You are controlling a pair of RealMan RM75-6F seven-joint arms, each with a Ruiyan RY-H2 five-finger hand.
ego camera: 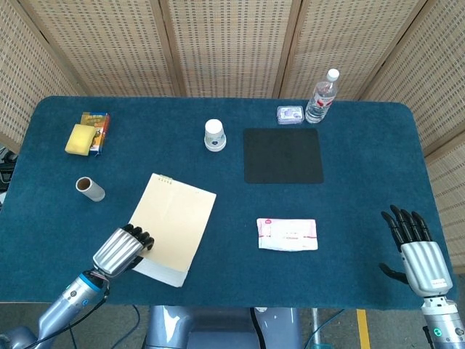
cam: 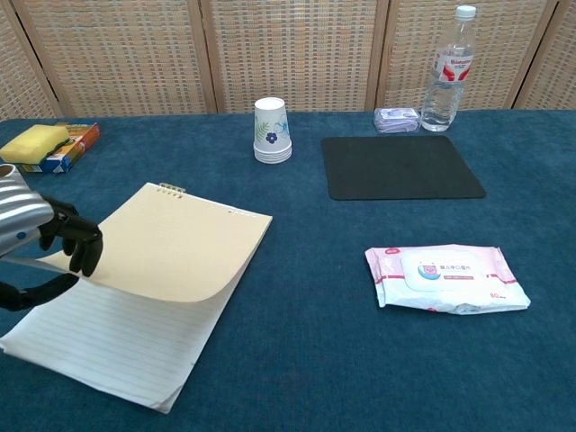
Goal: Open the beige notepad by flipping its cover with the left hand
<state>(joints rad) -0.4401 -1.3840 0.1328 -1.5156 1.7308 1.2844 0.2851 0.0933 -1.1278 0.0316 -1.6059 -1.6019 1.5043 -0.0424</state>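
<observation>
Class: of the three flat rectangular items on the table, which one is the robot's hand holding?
The beige notepad; the left hand lifts its cover.

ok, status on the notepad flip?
Left hand pinching notepad cover, lifted off lined pages, not flipped over. Right hand open, idle at table edge. Nothing blocking.

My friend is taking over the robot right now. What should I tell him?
Left hand: pinches the near left edge of the notepad cover, thumb under it, fingers on top.
Right hand: open, holds nothing, near the table's right edge.
Notepad: front left of the table; lined pages show under the raised cover.
Done: cover gripped and partly lifted.
Left: swing it forward over its wire binding.
</observation>
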